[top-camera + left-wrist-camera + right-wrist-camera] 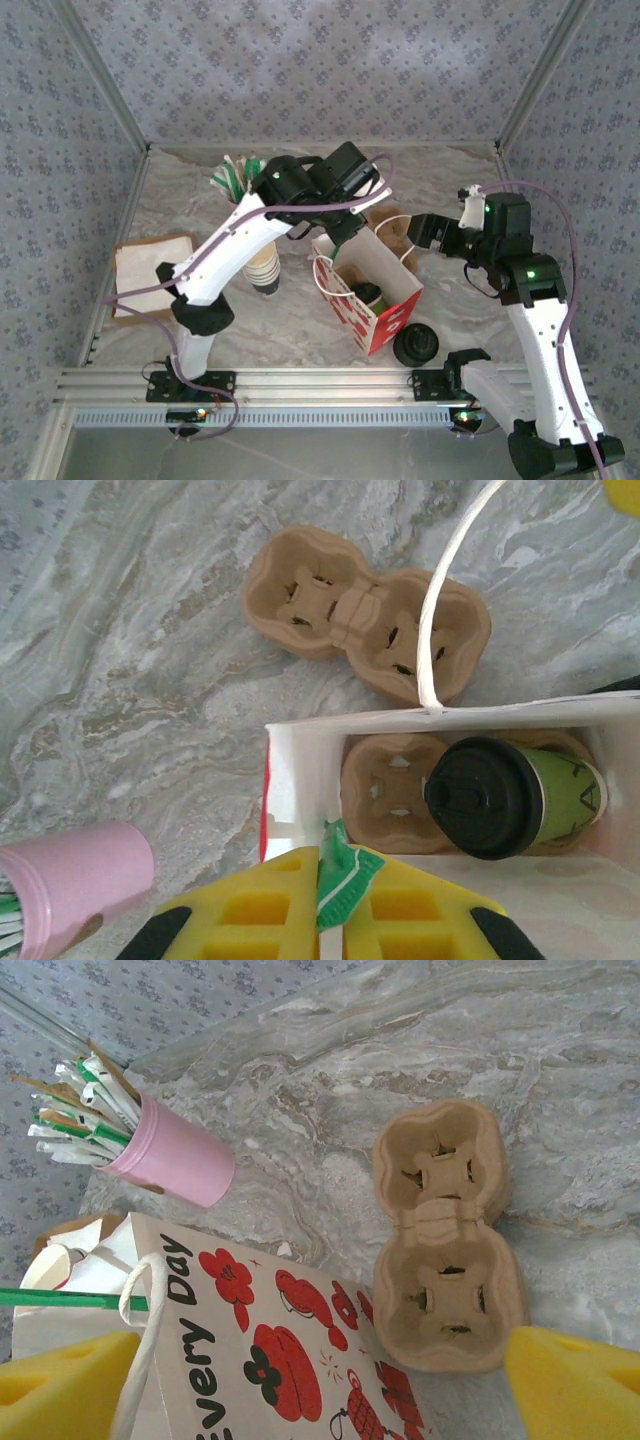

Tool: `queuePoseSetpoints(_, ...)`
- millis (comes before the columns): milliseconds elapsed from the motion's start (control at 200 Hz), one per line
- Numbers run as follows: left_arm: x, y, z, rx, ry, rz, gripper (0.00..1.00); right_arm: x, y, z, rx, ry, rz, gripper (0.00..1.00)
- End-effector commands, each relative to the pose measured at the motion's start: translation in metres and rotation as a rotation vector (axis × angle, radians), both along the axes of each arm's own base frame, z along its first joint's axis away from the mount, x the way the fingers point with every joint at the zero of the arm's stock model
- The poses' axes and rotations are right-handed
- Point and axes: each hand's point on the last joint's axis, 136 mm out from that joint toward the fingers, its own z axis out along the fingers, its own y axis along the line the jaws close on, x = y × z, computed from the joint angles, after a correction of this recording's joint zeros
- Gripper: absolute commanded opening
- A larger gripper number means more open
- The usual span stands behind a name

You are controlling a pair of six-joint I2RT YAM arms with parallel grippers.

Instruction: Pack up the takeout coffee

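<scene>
Right now the takeout coffee [510,798] sits inside the paper bag [298,770], black lid on and green side showing, tipped on its side over 1 well of a 2-well tray [385,788] at the bag's bottom; the other well is empty. From the top view the coffee [367,294] is down in the open bag [388,322], which stands mid-table with its red-printed side toward the arm bases. The left gripper [331,905] hangs over the bag's rim, its yellow fingers [255,905] pinched together on a thin green-and-white straw [342,875], which looks paper-wrapped. In the right wrist view a green line [65,1298] crosses the bag mouth; I cannot tell for sure that it is the same straw. The right gripper [320,1390] is spread wide and grasps nothing, with 1 yellow finger at each lower corner of its own view, hovering near the bag [285,1355] and the spare carrier [450,1240]. That spare carrier [365,615] lies flat on the marble table [120,660] just beyond the bag, both wells empty, with the bag's white handle [440,610] looping across it. A pink cup [172,1157] full of wrapped straws stands farther back left. From above, a stack of paper cups [265,270] lies left of the bag, a pile of black lids [415,345] sits just right of it near the front edge, and white napkins [150,272] in a brown tray lie at the far left.
</scene>
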Motion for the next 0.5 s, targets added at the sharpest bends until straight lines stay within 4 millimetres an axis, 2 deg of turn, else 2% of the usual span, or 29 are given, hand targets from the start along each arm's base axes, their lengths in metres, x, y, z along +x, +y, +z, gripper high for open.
queuePoseSetpoints(0,-0.005,-0.004,-0.026,0.076,0.055,-0.03,0.1,-0.003,0.003,-0.002,0.006,0.009,0.022,0.94)
queuePoseSetpoints(165,-0.006,-0.007,-0.046,0.117,0.095,-0.023,0.1,-0.005,0.003,-0.005,0.0,0.017,0.026,0.95)
queuePoseSetpoints(495,-0.011,-0.004,-0.054,0.119,0.106,-0.02,0.11,-0.002,0.005,-0.01,0.006,0.025,0.029,0.95)
